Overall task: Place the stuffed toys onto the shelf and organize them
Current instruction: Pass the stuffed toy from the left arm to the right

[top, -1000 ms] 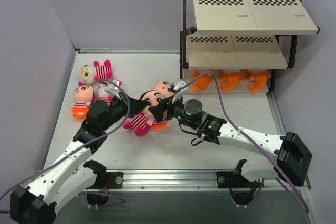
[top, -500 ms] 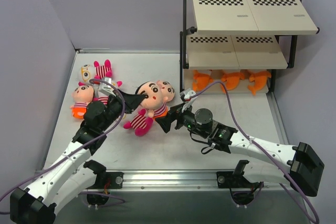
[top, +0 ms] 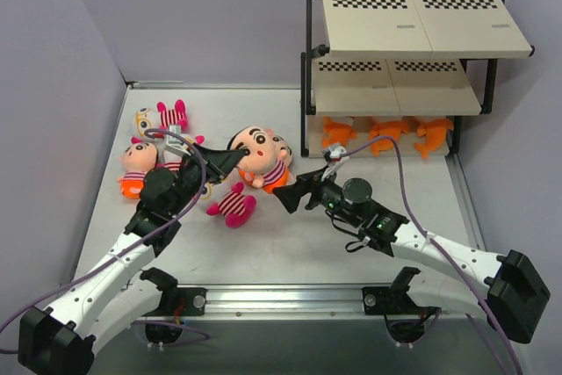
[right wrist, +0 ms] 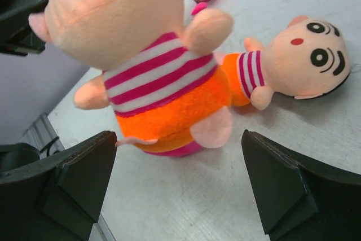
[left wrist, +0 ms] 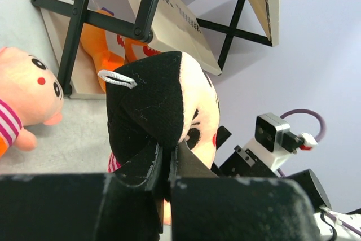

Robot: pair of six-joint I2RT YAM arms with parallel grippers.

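Overhead, the shelf (top: pixel 399 98) half hides 3 orange sharks (top: pixel 384 135).

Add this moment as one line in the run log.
left gripper: shut on striped doll, by head, held up | right gripper: open, empty, beside doll | shelf: three sharks on bottom tier

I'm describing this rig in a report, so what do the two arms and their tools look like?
The left arm and right arm are built alike, with smooth white links joined by bulky black joint housings. The left tool and right tool are matte black, each with two tapered, wedge-shaped fingers. A thin purple cable loops loosely along each arm.
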